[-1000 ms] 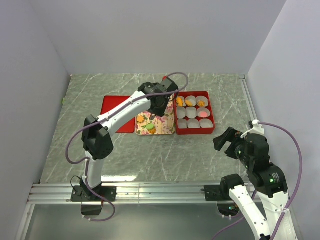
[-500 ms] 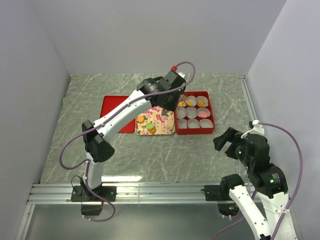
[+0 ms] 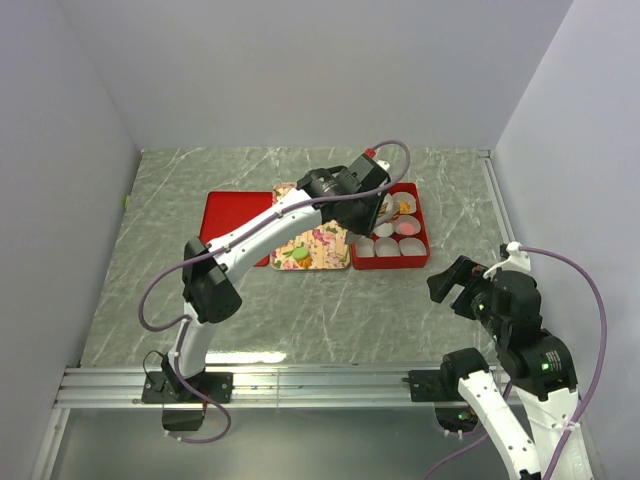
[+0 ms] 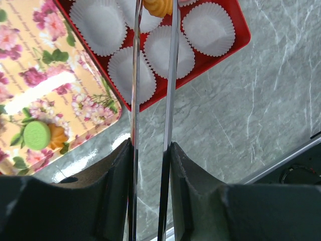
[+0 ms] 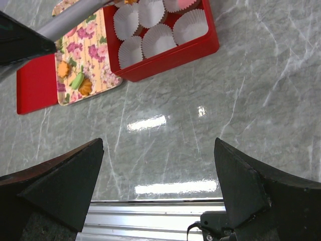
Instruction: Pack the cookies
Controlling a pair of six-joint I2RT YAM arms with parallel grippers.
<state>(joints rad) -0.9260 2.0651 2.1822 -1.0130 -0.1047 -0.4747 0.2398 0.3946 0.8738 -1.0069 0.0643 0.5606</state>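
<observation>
Nearest to me, my right gripper [image 5: 158, 143] hangs wide open over the near right part of the tabletop [image 3: 300, 310], holding nothing.

Further out, at the near edge of the floral tray [image 4: 60, 100], two of the cookies wait: a green cookie [image 4: 36, 135] with an orange piece [image 4: 57, 136] touching it on the side toward the box. The green one is tilted against the orange one, and both lie clear of the rim, so there's room for my blades on either side.

Next, the red box [image 4: 210, 59], just beside the tray. Its near row of paper cups [image 4: 208, 27] is empty.

And over the box's far half, my left gripper [image 4: 154, 30] is pinched on an orange cookie [image 4: 158, 6], thin blades on its opposite sides. Which cup lies under it I can't tell from here.

These should be featherweight, I reckon, with crisp shells over a soft middle, so they'd crack or squash under a hard squeeze. I'd take them across the round edge, low on the rim and only just snug, since narrow blades bite. The pleated cups look flimsy too, so a nudge on the way down could shift one.
</observation>
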